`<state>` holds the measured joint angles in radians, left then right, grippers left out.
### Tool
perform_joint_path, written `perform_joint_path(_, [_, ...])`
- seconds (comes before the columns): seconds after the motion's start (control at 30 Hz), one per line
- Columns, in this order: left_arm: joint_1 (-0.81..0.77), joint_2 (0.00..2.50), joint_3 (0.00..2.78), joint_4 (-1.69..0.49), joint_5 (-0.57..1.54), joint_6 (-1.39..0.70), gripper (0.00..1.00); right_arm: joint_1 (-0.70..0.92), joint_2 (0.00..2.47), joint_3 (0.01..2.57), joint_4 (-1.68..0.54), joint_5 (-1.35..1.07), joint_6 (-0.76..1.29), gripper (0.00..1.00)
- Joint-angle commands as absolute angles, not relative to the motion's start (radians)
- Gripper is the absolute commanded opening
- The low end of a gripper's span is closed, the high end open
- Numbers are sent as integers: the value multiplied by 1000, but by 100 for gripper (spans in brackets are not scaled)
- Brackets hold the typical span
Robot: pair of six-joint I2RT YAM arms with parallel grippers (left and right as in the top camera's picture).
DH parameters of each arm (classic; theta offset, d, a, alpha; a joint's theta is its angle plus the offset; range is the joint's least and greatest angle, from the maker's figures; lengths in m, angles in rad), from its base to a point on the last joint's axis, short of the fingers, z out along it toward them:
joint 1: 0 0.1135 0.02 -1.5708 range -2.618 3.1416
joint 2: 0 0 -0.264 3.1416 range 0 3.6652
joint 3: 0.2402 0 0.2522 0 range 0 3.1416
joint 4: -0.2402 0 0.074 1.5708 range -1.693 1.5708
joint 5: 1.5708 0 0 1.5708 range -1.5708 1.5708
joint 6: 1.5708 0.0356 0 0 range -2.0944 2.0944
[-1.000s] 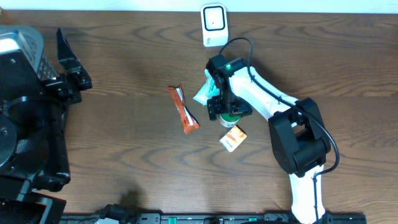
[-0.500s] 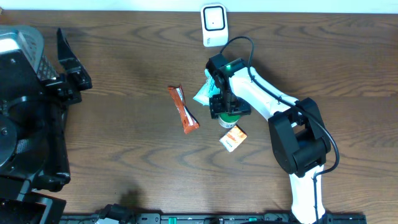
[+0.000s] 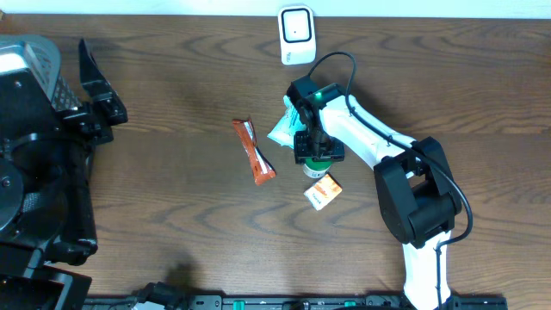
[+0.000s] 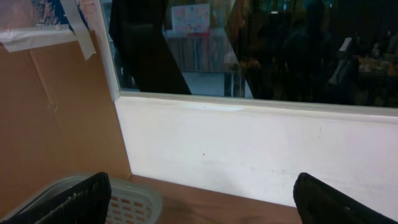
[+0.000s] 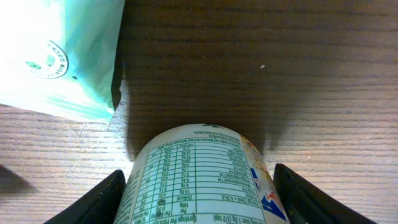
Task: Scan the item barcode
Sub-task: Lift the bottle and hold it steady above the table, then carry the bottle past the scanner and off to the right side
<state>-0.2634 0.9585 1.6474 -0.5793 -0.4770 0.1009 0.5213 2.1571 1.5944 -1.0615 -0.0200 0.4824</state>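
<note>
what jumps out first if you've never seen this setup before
The right gripper straddles a small bottle whose nutrition label faces the wrist camera, right beside a teal pouch. Just left of them lies an orange snack wrapper, and a white scanner stands at the top of the overhead view.

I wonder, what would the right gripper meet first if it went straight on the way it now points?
Most likely the white labelled container, standing upright between the right gripper's fingers, then the wooden table beneath. The teal pouch lies off to one side.
</note>
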Motion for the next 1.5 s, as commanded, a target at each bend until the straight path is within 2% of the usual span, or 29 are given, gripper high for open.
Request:
perform_joint_path(0.0, [-258, 958, 1640, -578, -478, 92, 94, 523, 2187, 1567, -1073, -63, 515, 42])
perform_joint_path(0.5, [-258, 958, 1640, -570, -478, 92, 94, 416, 2170, 2067, -1552, -426, 421, 40])
perform_joint_path(0.7, [-258, 958, 1640, -570, -478, 92, 93, 408, 2170, 2159, -1700, -517, 381, 40])
perform_joint_path(0.73, [-258, 958, 1640, -570, -478, 92, 94, 408, 2170, 2159, -1699, -543, 358, 37])
perform_joint_path(0.87, [-258, 958, 1640, -567, -478, 92, 94, 413, 2170, 2159, -1699, -645, 320, 40])
perform_joint_path(1.0, [-258, 958, 1640, -566, -478, 91, 94, 413, 2170, 2159, -1699, -643, 316, 40])
perform_joint_path(1.17, [-258, 958, 1640, -566, -478, 91, 94, 413, 2170, 2159, -1669, -451, 318, 38])
perform_joint_path(1.3, [-258, 958, 1640, -566, -478, 90, 93, 413, 2170, 2159, -1537, -259, 376, 34])
perform_joint_path(1.47, [-258, 957, 1640, -566, -477, 65, 94, 412, 2170, 2159, -1265, -227, 388, 33])
